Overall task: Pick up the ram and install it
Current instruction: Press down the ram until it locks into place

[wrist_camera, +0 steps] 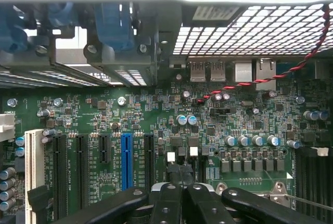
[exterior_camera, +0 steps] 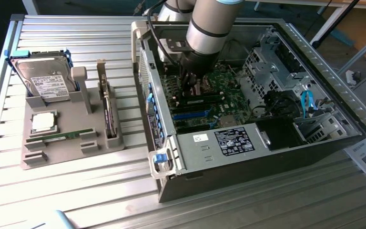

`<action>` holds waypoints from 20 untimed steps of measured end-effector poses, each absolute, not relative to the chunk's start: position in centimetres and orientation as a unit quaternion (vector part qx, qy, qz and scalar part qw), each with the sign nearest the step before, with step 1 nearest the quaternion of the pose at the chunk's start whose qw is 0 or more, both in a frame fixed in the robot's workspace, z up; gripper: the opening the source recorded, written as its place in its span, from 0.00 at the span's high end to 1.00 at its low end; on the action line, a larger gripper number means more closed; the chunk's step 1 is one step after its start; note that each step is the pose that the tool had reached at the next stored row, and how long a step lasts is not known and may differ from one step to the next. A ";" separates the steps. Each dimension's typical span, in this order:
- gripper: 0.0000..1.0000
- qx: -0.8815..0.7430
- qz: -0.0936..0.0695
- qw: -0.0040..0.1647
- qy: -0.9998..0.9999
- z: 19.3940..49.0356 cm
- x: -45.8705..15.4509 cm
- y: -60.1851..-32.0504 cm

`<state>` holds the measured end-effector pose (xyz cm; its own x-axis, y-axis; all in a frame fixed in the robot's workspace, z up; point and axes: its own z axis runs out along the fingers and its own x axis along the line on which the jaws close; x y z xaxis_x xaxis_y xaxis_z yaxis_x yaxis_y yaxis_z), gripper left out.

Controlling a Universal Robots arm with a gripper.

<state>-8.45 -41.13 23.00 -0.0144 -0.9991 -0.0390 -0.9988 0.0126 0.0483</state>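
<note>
Table (exterior_camera: 75,191): ribbed metal, dull silver, smooth. Case (exterior_camera: 335,71): sheet metal, matt grey, with perforated mesh panels. Motherboard (wrist_camera: 156,114) was glossy green board studded with shiny metal-topped capacitors; slots of black, white and blue plastic. Holder (exterior_camera: 62,148) looked matt grey-brown plastic. Hard drive (exterior_camera: 43,81) had a bright metal shell and paper label. Ram (exterior_camera: 59,137): green board, slight sheen. Gripper (wrist_camera: 182,198) fingers were black, semi-gloss. Arm (exterior_camera: 211,24): smooth grey, satin finish.

One ram (exterior_camera: 61,137); one hard drive (exterior_camera: 45,82) (upright)
</note>
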 end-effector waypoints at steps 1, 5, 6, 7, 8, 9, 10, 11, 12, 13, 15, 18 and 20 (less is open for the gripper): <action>0.90 0.702 -0.031 0.003 -0.712 23.0 -8.4 -41.1; 0.90 0.702 -0.031 0.003 -0.712 23.0 -8.4 -41.1; 0.90 0.702 -0.031 0.003 -0.712 23.0 -8.4 -41.1; 0.90 0.702 -0.031 0.003 -0.712 23.0 -8.4 -41.1; 0.90 0.702 -0.031 0.003 -0.712 23.0 -8.4 -41.1; 0.90 0.702 -0.031 0.003 -0.712 23.0 -8.4 -41.1; 0.90 0.702 -0.031 0.003 -0.712 23.0 -8.4 -41.1; 0.90 0.702 -0.031 0.003 -0.712 23.0 -8.4 -41.1; 0.90 0.702 -0.031 0.003 -0.712 23.0 -8.4 -41.1; 0.90 0.702 -0.031 0.002 -0.712 23.1 -8.4 -41.1; 0.90 0.702 -0.031 0.002 -0.712 23.3 -8.4 -41.1; 0.90 0.702 -0.031 0.003 -0.712 23.9 -8.4 -41.1; 0.90 0.702 -0.031 0.003 -0.712 24.2 -8.4 -41.1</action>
